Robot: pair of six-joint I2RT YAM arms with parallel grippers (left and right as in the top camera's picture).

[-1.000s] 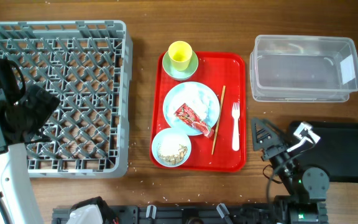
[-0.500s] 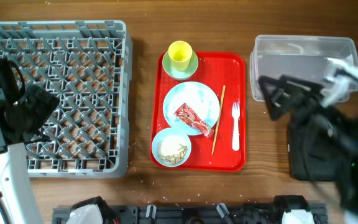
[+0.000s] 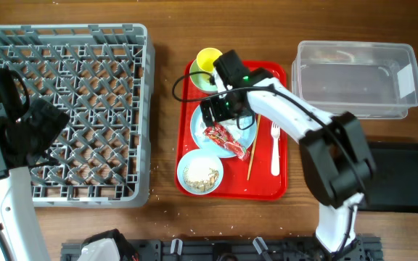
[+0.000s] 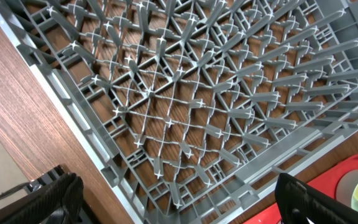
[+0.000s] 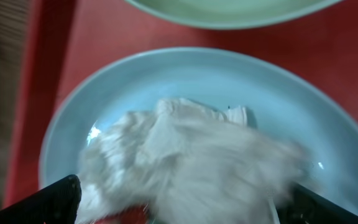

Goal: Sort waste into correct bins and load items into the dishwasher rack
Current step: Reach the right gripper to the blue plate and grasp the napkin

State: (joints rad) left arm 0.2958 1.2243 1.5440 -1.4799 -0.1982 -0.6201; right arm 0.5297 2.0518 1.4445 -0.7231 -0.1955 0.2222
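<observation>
At the worktop's near right corner lies the black tray (image 3: 405, 177). Left of it, mid-worktop, is the red tray (image 3: 267, 185). In the red tray's near left corner sits the bowl (image 3: 182, 165) with the rice scraps (image 3: 200, 175) in it. Along its right side lie the fork (image 3: 274, 148) and, just left of that, the chopstick (image 3: 253, 145), both running near to far.

Farther in, at the red tray's middle, is the plate (image 3: 197, 127). The wrapper (image 3: 226, 139) lies on its near side and the crumpled paper (image 5: 185, 149) on its far side. The right pincer (image 5: 181, 202) hangs over this paper with its fingers wide apart, one tip on each side of it, gripping nothing. Whether it touches the paper cannot be told, as the wrist view is blurred.

In the red tray's far left corner the cup (image 3: 207, 61) stands on the saucer (image 3: 226, 81).

The tub (image 3: 354, 45) sits at the worktop's far right corner. The rack (image 3: 64, 109) fills the left side. The left pincer (image 4: 179, 199) hangs above the rack by the worktop's left edge, fingers spread and holding nothing.
</observation>
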